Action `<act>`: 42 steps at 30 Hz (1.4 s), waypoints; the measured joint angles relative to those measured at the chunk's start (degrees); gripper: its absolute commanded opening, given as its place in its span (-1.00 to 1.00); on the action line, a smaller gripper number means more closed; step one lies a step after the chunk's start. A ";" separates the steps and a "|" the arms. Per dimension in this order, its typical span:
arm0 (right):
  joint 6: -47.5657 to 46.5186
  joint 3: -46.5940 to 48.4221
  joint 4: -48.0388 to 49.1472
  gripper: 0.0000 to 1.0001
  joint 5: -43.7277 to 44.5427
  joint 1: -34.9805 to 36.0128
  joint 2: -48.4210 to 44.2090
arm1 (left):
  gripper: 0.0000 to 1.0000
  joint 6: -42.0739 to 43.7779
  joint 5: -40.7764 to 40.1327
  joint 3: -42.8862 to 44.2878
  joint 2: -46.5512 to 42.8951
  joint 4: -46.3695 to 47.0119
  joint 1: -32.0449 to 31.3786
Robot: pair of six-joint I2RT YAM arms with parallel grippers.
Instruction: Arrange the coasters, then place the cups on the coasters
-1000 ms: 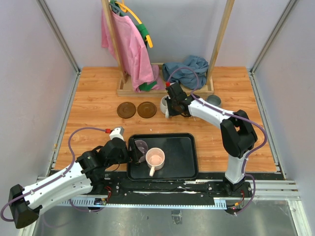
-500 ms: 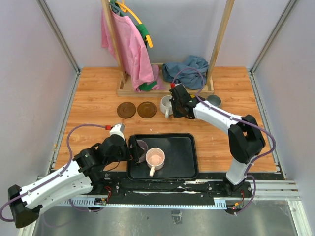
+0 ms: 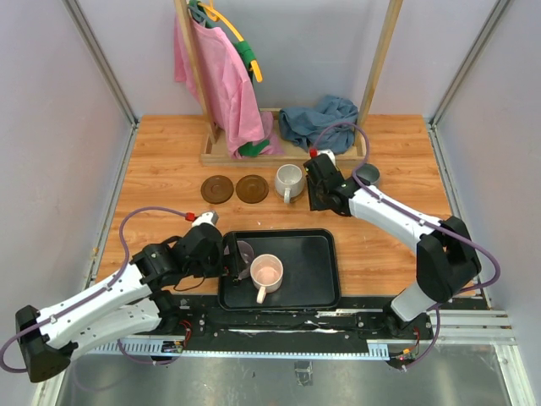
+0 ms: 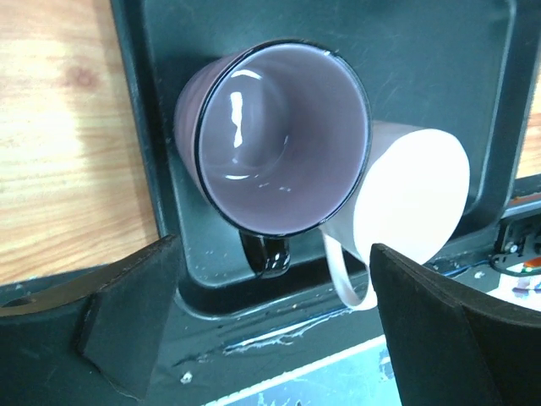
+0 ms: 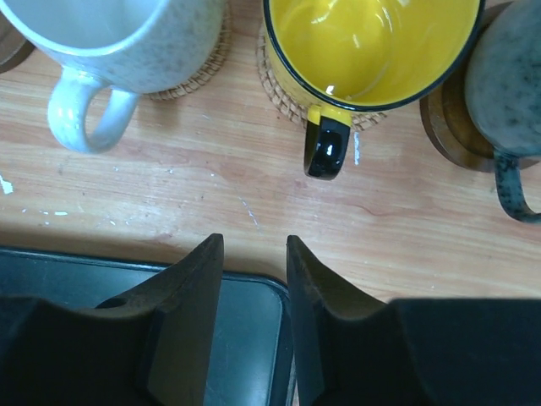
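Observation:
In the right wrist view the white cup (image 5: 118,38) and the yellow cup (image 5: 372,38) each stand on a tan woven coaster (image 5: 277,91). The grey-blue cup (image 5: 507,80) stands on a dark brown coaster (image 5: 446,127). My right gripper (image 5: 254,247) hovers open just in front of the yellow cup's handle, holding nothing. Two bare brown coasters (image 3: 217,188) (image 3: 252,188) lie left of the white cup (image 3: 288,179). On the black tray (image 3: 317,279) are the purple cup (image 4: 279,139) and the pink cup (image 4: 418,199). My left gripper (image 4: 275,252) is open, with the purple cup's dark handle between its fingers.
A wooden rack (image 3: 283,152) with a pink garment (image 3: 221,80) and a blue cloth (image 3: 317,118) stands at the back of the table. My right arm (image 3: 397,216) stretches over the table to the right of the tray.
My right gripper has opened and shifted right. The white cup now shows in full. My left gripper has stayed at the purple cup.

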 measured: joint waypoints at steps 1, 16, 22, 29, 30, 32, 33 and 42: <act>0.02 -0.13 -0.24 -0.24 0.46 0.00 -0.11 | 0.83 -0.37 0.00 0.22 0.61 -0.70 -0.04; 0.72 -0.66 -1.05 -0.36 1.84 0.00 -0.11 | 0.48 -3.56 0.37 1.18 4.66 -5.38 -2.64; 1.25 -2.47 -1.07 -0.37 1.86 0.00 -0.90 | 0.30 -3.72 -0.07 -2.25 5.53 -2.27 -3.13; 1.29 -4.59 -0.96 -0.38 2.36 0.00 -5.01 | 0.19 -3.45 -1.05 -3.96 8.81 1.11 -3.80; 1.31 -4.76 -0.90 -0.37 2.51 0.00 -5.42 | 0.16 -3.21 -1.44 -3.96 9.27 1.62 -3.85; 1.31 -4.85 -0.85 -0.37 2.69 0.00 -5.68 | 0.07 -2.67 -2.36 -3.96 9.86 2.16 -3.91; 1.33 -4.85 -0.79 -0.38 2.69 0.00 -5.68 | 0.03 -2.19 -3.06 -3.96 10.16 2.45 -3.96; 1.44 -5.16 -0.35 -0.38 2.60 0.00 -5.68 | -0.99 -0.31 -4.50 -4.66 11.32 8.04 -4.15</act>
